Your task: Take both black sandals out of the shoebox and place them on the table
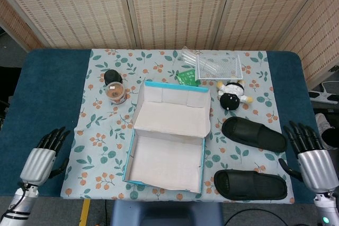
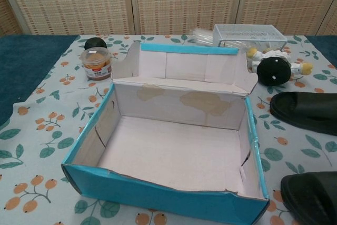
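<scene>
The shoebox (image 1: 167, 152) is sitting open in the middle of the bench (image 1: 47, 88), on the flowered cloth (image 1: 106, 130), with its lid flap standing up behind it. The chest view is looking straight into it, and nothing is lying on its pale floor.

Both black sandals are lying on the cloth to the right of the box. The far sandal (image 1: 253, 134) is resting near the box's right wall, just below the stuffed toy (image 1: 231, 95). The near sandal (image 1: 250, 184) is lying flat close to the front edge of the bench, beside the box's right front corner but apart from it. The two sandals are not touching each other.

The right hand (image 1: 310, 157) is hovering off to the right of the sandals, over the bare blue bench, with its fingers spread and nothing in it. The left hand (image 1: 41, 157) is doing the same at the far left edge, fingers apart and holding nothing, well apart from the box.

Judging from this, the task is looking complete: the box is empty, both sandals are out and neither hand is touching anything.
</scene>
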`<state>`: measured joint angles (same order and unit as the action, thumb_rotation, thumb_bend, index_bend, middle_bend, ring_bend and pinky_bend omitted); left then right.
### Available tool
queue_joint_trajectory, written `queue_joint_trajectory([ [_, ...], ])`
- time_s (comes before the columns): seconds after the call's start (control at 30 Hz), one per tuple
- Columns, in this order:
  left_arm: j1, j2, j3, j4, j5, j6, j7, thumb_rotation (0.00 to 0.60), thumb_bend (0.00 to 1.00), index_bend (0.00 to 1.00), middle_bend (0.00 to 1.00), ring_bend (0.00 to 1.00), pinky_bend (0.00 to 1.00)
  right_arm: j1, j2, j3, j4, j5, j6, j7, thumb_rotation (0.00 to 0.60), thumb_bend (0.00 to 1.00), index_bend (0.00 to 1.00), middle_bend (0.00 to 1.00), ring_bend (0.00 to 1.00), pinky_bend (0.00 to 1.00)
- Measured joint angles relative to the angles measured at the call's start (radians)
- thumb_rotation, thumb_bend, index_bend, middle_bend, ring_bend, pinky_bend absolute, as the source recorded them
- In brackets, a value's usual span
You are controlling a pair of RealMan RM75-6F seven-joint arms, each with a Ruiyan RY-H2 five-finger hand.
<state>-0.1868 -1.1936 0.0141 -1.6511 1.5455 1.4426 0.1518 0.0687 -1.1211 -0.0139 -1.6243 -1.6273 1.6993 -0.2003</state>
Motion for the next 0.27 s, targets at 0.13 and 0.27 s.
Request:
queue_joint_trajectory([
  [0.13,0.045,0.027,-0.029,-0.022,-0.018,0.096,0.055,0.600,0.43,0.00,0.00,0.00,0.14,-0.020,-0.023,0.038,0.026,0.051,0.009,-0.029,0.548,0.17,0.00,0.00,0.00,0.02],
  [0.27,0.061,0.042,-0.044,-0.038,-0.034,0.112,0.067,0.600,0.42,0.00,0.00,0.00,0.14,-0.031,-0.016,0.054,0.020,0.083,-0.005,-0.006,0.538,0.17,0.00,0.00,0.00,0.01],
])
